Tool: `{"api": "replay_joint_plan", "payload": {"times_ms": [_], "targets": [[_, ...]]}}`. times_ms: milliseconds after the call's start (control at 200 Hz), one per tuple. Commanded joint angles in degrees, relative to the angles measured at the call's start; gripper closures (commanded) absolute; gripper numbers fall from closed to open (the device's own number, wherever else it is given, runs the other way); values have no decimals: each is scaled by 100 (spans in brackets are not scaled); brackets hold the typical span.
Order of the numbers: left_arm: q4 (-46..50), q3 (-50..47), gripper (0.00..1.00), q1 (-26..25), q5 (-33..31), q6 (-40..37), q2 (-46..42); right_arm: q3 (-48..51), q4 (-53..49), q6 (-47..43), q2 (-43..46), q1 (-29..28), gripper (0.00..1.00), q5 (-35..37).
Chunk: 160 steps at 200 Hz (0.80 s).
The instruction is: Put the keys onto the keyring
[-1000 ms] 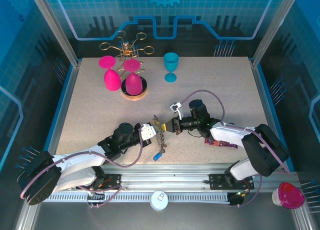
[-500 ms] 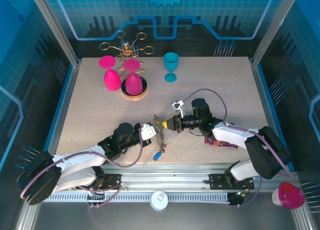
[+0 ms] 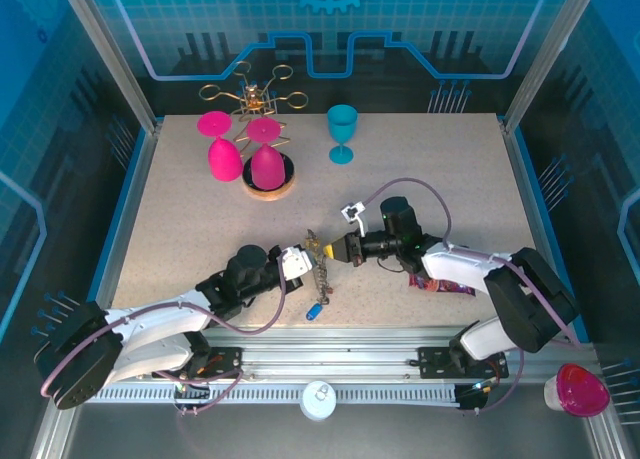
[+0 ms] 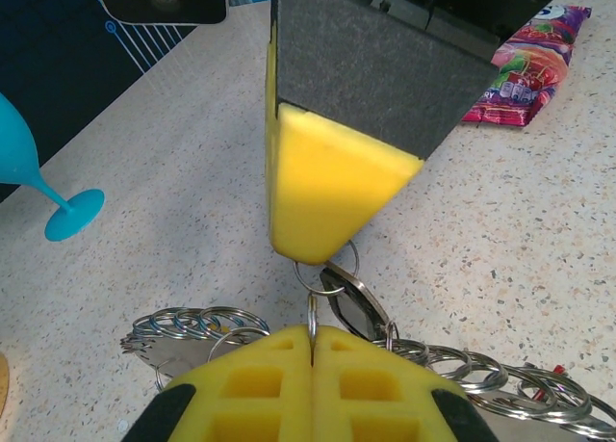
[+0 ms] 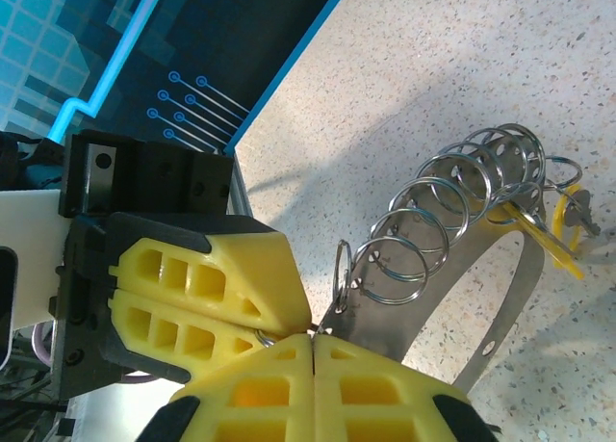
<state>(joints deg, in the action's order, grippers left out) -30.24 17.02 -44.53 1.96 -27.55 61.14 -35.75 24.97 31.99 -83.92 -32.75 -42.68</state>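
- Back left: two pink goblets point(image 3: 224, 159), the right one over one round wooden disc point(image 3: 268, 189).
- Behind them: one gold wire rack point(image 3: 255, 94).
- Left claw point(image 4: 312, 338): pads pressed fully together, pinching a thin wire of the keyring point(image 5: 510, 288).
- One keyring, front middle of the worktop point(image 3: 420, 179), strung between both claws: a metal band with a row of split rings point(image 5: 452, 192), too overlapped to count.
- Keys, three spotted:
  - one dark-headed point(image 4: 356, 309), hanging on the small ring right at the pinch;
  - one blue point(image 3: 314, 311), lying just beside the band's near end, attached or not cannot tell;
  - one yellow point(image 5: 558, 232) at the band's far end.
- Right claw point(image 5: 313, 346): likewise closed tight, nipping a small split ring of the keyring, tip against the left claw's tip and hiding the join from above.
- One teal goblet point(image 3: 342, 134), upright at the back, well apart.
- One snack packet point(image 3: 445, 284), partly hidden under the right arm.
- One pink cup point(image 3: 580, 389), off the worktop, far right.
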Motion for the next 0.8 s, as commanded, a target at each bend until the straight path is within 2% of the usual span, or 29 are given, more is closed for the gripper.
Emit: {"api": "replay_joint_plan", "payload": {"times_ms": [0,410,795], "targets": [[-237,6,100,-38,42,-121,-64,-203,158,27,-103,-80,100,-104],[-289,3,100,-40,17,-110,-17,-161,310,124,-178,-94,100,-152],[-321,13,100,-42,-11,-102,19,103,75,80,288,44,100,-236]]}}
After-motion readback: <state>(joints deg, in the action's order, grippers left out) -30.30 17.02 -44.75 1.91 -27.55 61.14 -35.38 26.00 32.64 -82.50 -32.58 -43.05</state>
